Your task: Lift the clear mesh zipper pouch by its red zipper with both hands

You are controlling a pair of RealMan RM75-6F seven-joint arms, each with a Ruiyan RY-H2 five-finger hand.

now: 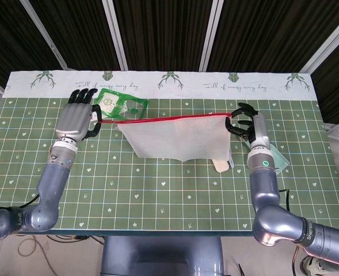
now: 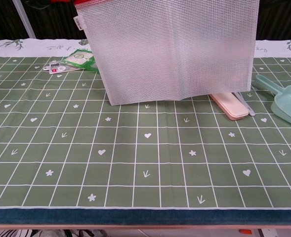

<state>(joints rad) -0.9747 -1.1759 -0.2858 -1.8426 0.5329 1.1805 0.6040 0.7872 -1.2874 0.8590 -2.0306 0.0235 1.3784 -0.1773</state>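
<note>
Clear mesh zipper pouch [image 1: 178,138] held aloft over table middle, hanging flat; red zipper [image 1: 163,118] stretched taut along top edge; left end pinched by left hand [image 1: 77,121], other fingers extended; right end gripped by right hand [image 1: 245,123], fingers curled on it; beige case [image 2: 229,105] and teal scoop [image 2: 287,102] lying behind and right of pouch; green packet [image 2: 78,59] at far left; green grid-patterned tablecloth [image 2: 145,163] spread over table; dark slatted wall [image 1: 157,31] seen behind.
</note>
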